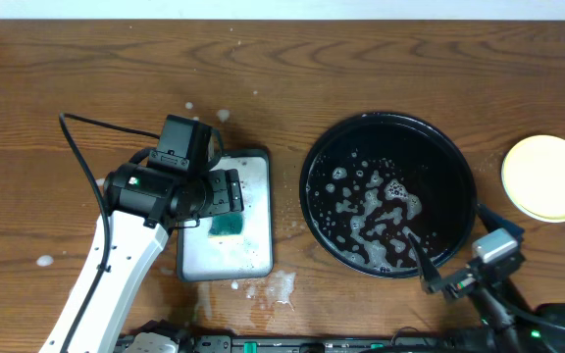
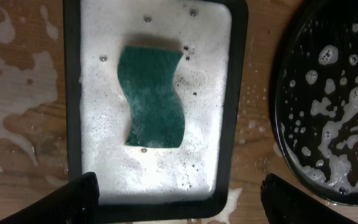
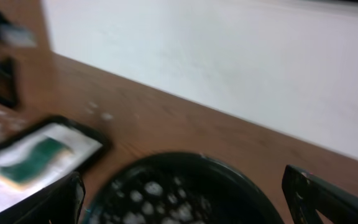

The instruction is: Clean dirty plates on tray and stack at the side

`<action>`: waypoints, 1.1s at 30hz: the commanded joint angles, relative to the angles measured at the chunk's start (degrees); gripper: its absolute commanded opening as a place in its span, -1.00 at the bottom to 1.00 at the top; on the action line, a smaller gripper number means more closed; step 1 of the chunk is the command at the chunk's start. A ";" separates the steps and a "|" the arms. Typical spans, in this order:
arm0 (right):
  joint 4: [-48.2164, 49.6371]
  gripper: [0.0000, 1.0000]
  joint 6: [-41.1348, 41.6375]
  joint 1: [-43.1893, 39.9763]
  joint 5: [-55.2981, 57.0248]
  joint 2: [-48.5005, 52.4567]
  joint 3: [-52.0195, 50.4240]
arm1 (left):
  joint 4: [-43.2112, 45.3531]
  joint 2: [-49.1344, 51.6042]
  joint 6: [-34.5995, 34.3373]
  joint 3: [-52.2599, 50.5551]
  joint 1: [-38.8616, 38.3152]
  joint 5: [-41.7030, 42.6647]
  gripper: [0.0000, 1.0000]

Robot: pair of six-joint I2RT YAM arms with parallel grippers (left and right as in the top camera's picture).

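Left gripper (image 2: 179,198) hangs spread and empty over the green sponge (image 2: 154,96) in the foamy white tray (image 2: 72,93). Right gripper (image 3: 185,202), likewise spread and empty, sits at the five o'clock rim of the black tray (image 1: 390,119). Only suds there; the yellow plate (image 1: 548,177) rests at its three o'clock, perhaps topping the others. Likely wrapping up: lift straight, clear of rims.

Even, bright light; right wrist view blurred (overhead and left sharp).

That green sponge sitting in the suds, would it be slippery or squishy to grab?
Probably squishy: the sponge looks soft and wavy-edged, so it should compress. Likely slippery, since it lies in foam in the white tray. Soaked, it may drip.
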 commanded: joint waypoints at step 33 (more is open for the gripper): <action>28.33 0.99 1.75 -1.33 2.95 -6.29 -31.43 | -0.22 -0.02 0.37 0.57 0.09 -0.13 0.68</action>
